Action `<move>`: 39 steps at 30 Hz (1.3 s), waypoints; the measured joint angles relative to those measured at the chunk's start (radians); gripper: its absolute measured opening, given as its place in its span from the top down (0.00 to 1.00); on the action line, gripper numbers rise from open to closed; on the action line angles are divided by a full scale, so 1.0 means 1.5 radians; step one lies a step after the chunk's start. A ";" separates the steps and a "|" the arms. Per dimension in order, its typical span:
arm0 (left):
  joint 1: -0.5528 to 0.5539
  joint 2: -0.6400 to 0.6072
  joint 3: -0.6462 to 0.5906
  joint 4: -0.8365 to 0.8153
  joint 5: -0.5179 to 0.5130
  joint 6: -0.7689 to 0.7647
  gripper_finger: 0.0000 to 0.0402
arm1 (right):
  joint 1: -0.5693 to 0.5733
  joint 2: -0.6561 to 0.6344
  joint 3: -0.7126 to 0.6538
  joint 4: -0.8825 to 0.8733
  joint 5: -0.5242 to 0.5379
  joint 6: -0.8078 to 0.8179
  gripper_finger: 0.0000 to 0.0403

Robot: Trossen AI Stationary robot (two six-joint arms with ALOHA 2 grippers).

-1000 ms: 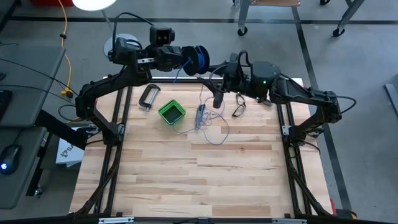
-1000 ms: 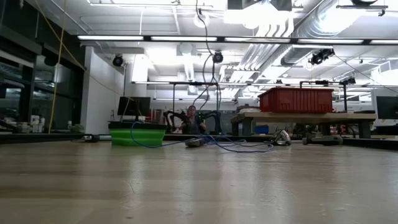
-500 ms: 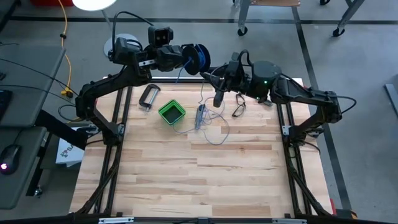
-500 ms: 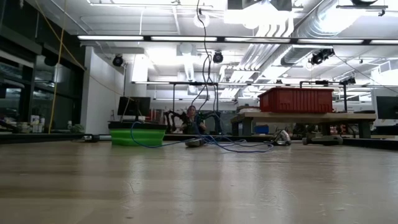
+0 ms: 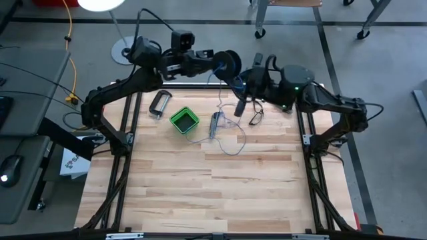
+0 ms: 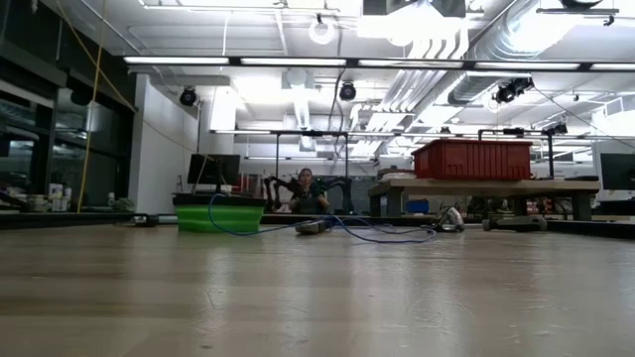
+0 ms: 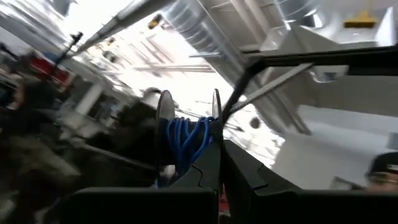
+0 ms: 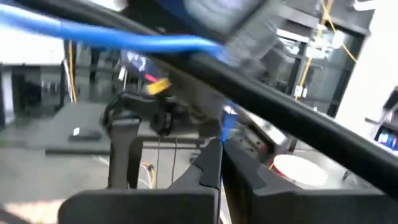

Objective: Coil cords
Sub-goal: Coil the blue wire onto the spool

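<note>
Both arms have swung a little to the right since a second ago, and the spool (image 5: 230, 62) has gone with them, past the far edge of the bench (image 5: 220, 193).

From above, the left pincer (image 5: 217, 63) is shut on the spool and holds it up in the air. I think it holds it high so the wire (image 5: 230, 143) can be wound on. The right pincer (image 5: 239, 107) hangs just beside the spool. It was open a second ago and is now shut. A thin line of wire runs by it, but I cannot tell if it has hold of the wire. More wire lies in loose loops on the bench, near a green box (image 5: 184, 120), a grey clamp (image 5: 159, 105) and a small grey tool (image 5: 215, 123). So much wire is not on the spool yet, and the job looks only partly done.

From bench height, no pincer shows at all. You see the green box (image 6: 220, 216) from the side and the blue wire (image 6: 382, 234) lying flat in loops.

The left wrist view shows something the top view does not: blue wire (image 7: 186, 140) already wound round the spool (image 7: 163, 134), with the shut fingers (image 7: 208, 168) right against it.

The right wrist view shows its own fingers (image 8: 214, 165) pressed together, and a blue strand (image 8: 112, 37) passing across above them.
</note>
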State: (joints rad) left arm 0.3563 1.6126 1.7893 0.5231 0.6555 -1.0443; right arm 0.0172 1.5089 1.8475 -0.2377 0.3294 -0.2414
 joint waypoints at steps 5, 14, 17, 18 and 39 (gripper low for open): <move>0.030 0.000 0.000 -0.001 -0.043 0.006 1.00 | 0.026 0.000 0.048 -0.083 0.003 -0.038 1.00; 0.075 0.000 0.000 -0.007 -0.094 0.007 1.00 | 0.068 0.000 0.073 -0.160 -0.009 -0.038 1.00; 0.088 0.000 0.000 -0.007 -0.096 0.011 1.00 | 0.072 0.001 0.073 -0.194 -0.009 0.001 1.00; 0.093 0.000 0.000 -0.005 -0.097 0.014 1.00 | 0.072 0.000 0.073 -0.209 -0.010 0.010 1.00; 0.222 -0.010 0.000 -0.001 -0.093 0.018 1.00 | 0.082 -0.031 0.074 -0.484 0.025 0.199 1.00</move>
State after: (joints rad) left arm 0.6897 1.5981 1.7893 0.5220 0.5164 -1.0172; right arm 0.1399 1.4630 1.9579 -0.9638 0.3670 0.0563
